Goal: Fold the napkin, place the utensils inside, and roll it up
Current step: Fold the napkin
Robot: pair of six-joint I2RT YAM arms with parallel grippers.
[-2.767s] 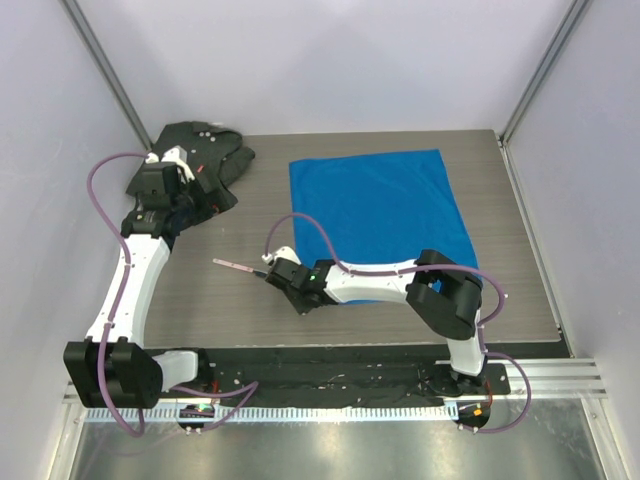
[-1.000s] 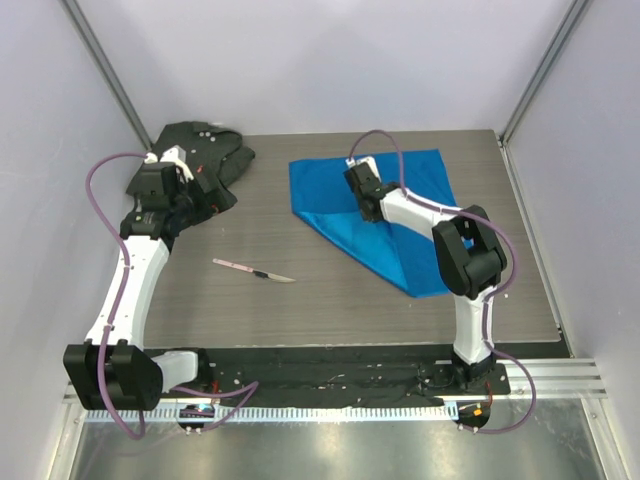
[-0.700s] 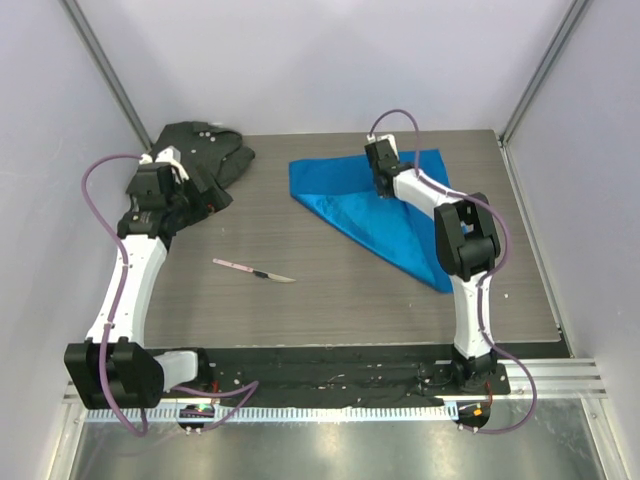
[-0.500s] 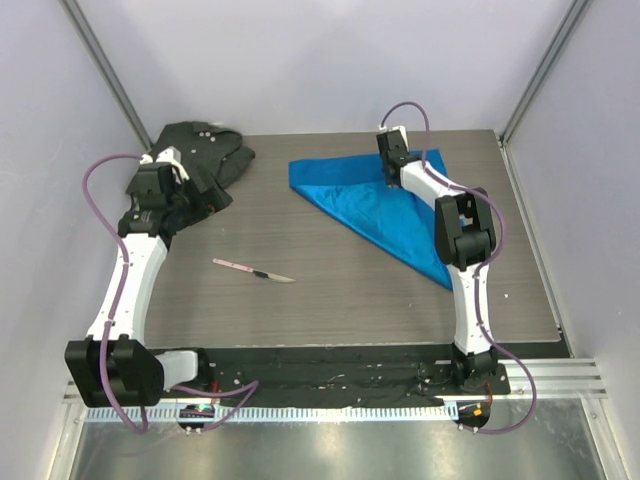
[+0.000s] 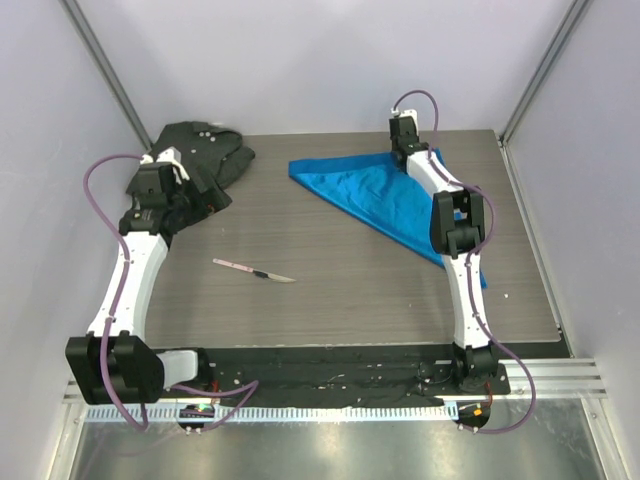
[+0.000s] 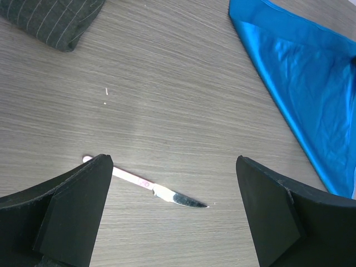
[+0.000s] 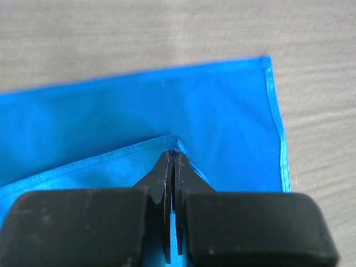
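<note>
Far right of the bench: a bright blue napkin, thin and faintly glossy. Lies doubled on the diagonal into a rough triangle, with one point reaching left along the far side and the long slanted edge running down toward the near right. Shows soft wrinkles across the middle and a narrow stitched hem along its borders.

Right gripper: squeezed fully together on one corner of the upper layer. Holds that corner a little short of the matching far right corner of the layer beneath. Seems to keep it just clear of the cloth below, though contact cannot be judged from the wrist view.

Left gripper: spread wide, with nothing between the fingers. Hangs above the far left of the bench, close by a dark crumpled shirt.

Left of centre on the bare bench: a slim knife, with a pale pink handle and a silver pointed blade. Lies flat, tip toward the right, well apart from the napkin, touched by neither gripper.
</note>
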